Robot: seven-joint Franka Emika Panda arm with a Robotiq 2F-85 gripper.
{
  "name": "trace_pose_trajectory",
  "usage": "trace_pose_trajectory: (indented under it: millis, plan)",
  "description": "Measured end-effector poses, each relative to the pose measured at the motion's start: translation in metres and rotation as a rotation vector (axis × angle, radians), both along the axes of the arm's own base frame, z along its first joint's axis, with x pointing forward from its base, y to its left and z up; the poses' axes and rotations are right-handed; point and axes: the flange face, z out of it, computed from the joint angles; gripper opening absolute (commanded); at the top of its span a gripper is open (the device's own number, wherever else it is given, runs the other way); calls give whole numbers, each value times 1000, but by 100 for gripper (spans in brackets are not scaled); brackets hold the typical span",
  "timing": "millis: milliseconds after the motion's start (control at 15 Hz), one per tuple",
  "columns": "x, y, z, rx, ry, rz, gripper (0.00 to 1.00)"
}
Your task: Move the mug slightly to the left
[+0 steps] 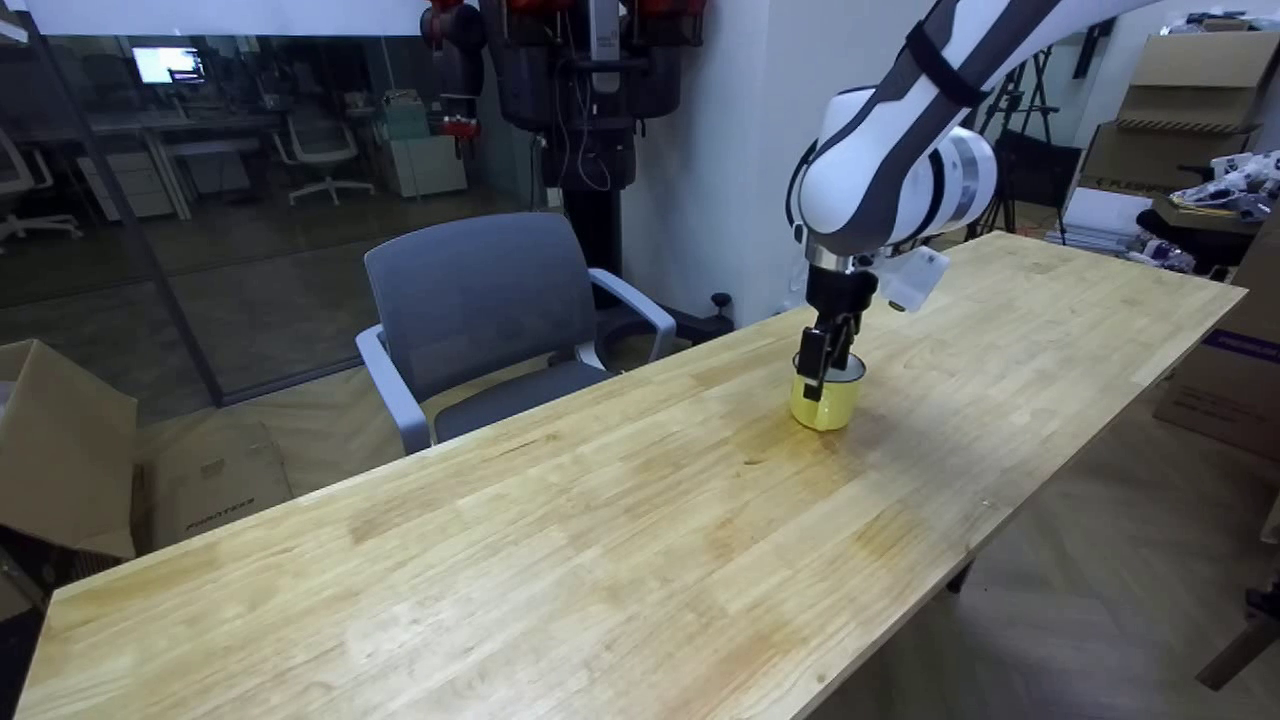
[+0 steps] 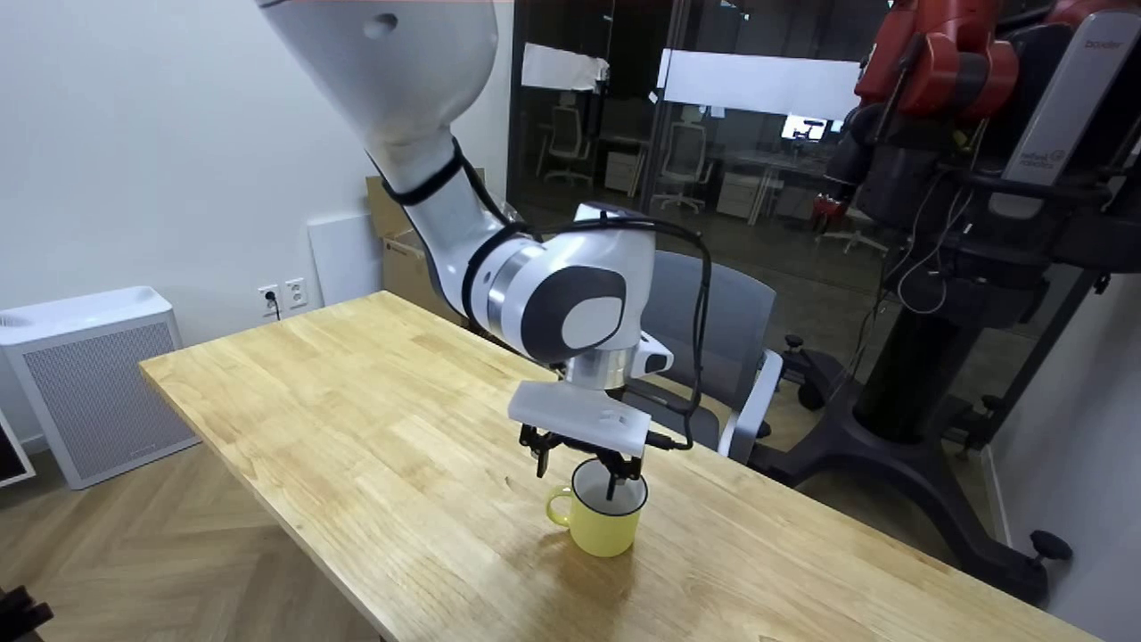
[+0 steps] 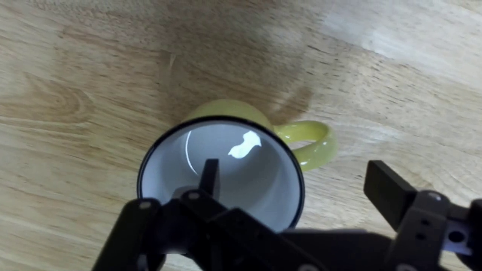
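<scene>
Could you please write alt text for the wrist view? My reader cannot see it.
A dark-rimmed yellow mug, white inside, stands on a wooden table, seen from above. The black jaws are open: one over or inside the mug's mouth, the other outside, on the handle side.

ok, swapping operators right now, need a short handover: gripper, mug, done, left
Mug: upright on the wooden table.
Gripper: open, nothing clamped. One finger is in or just over the mug's mouth; the outer finger is outside, on the handle side.
Done: fingers astride the mug wall. Can't tell whether the move itself is made.
Left: if not made, probably close on the wall, shift slightly left, open, back off.
</scene>
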Motion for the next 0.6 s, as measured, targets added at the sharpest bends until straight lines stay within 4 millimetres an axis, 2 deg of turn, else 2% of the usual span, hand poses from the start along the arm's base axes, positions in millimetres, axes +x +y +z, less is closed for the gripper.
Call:
trace_pose_trajectory:
  millis: [600]
  plan:
    - [12, 1, 1, -28, -17, 41, 5]
